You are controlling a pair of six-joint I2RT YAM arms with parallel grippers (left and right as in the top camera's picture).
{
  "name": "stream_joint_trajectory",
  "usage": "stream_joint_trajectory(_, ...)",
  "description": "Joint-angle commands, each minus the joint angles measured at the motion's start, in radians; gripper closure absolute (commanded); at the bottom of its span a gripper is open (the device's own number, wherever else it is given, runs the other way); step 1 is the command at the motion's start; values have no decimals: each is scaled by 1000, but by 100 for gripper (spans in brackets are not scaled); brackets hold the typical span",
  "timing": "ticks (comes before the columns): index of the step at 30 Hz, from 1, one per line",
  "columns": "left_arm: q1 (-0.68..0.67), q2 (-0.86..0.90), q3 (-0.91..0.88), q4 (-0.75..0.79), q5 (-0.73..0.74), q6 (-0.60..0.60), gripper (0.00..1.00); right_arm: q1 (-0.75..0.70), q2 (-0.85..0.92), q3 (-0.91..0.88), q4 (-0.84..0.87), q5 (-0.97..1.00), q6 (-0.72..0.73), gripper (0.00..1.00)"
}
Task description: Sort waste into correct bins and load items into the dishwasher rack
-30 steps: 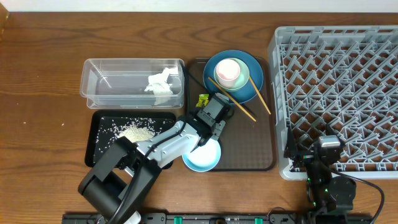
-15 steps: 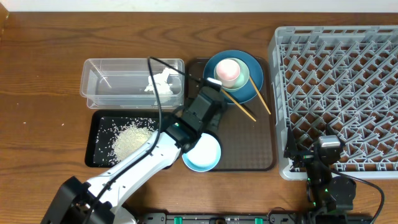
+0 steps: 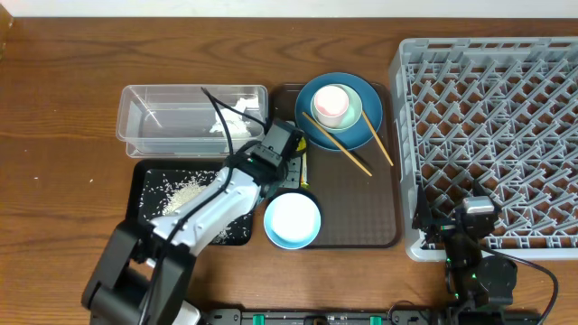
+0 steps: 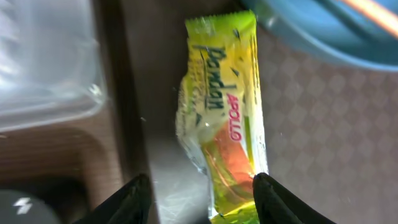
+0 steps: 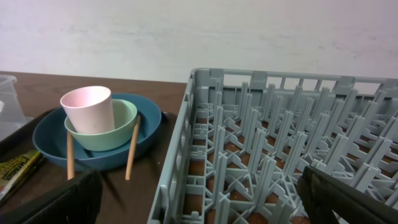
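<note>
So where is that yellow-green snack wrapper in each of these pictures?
Overhead: snack wrapper, a yellow sliver just below-left of the dark blue plate.
Left wrist: mid-frame, between the left gripper's open fingers.
Right wrist: bottom-left corner.
Shared landmark: that plate, beside the wrapper in every view.

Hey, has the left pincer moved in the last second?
Yes. In the overhead view the left pincer has shifted left, from further inside the brown tray to its left edge, close beside the clear tub.
</note>
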Motion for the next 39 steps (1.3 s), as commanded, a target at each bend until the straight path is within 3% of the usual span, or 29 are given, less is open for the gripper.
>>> stream_joint_trajectory(1, 1, 27, 2, -6, 78, -10, 44, 9, -2, -2, -4, 6, -4, 1)
stream_joint_trajectory(30, 1, 109, -43, 62, 10, -47, 45, 9, -2, -2, -4, 6, -4, 1)
stream_joint_trajectory(35, 1, 109, -43, 61, 10, -47, 75, 9, -2, -2, -4, 6, -4, 1)
stream_joint_trajectory(39, 1, 109, -43, 61, 10, -47, 87, 9, -2, -2, -4, 6, -4, 1)
